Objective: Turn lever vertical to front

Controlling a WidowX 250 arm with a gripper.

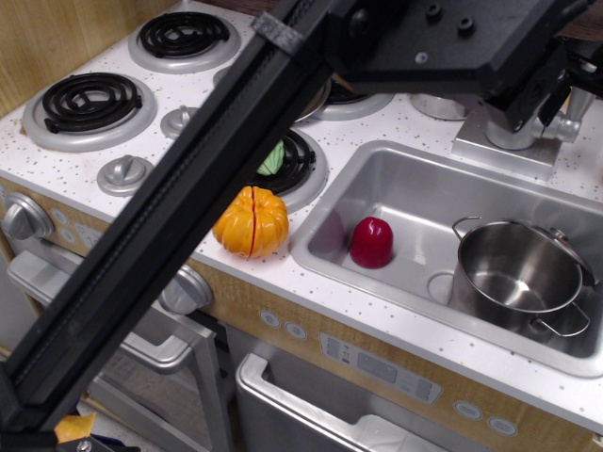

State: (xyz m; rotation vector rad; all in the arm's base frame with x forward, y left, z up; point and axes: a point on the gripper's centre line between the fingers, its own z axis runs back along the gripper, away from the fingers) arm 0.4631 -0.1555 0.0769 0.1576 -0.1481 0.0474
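The faucet column [513,132] stands on a square grey base plate [495,149] behind the sink at the upper right. The lever [568,127], a short shiny silver stub, sticks out sideways to the right of the column. My gripper [545,102] hangs from the black arm right over the column and lever, at or very near them. Its black body hides the fingertips, so I cannot tell whether it is open or shut, or whether it touches the lever.
The black arm [188,217] crosses from lower left to upper right. The sink [330,221] holds a red object [371,242] and a steel pot [518,273]. An orange pumpkin [251,221] lies by the burners [89,102]. Round stove knobs [124,172] sit between them.
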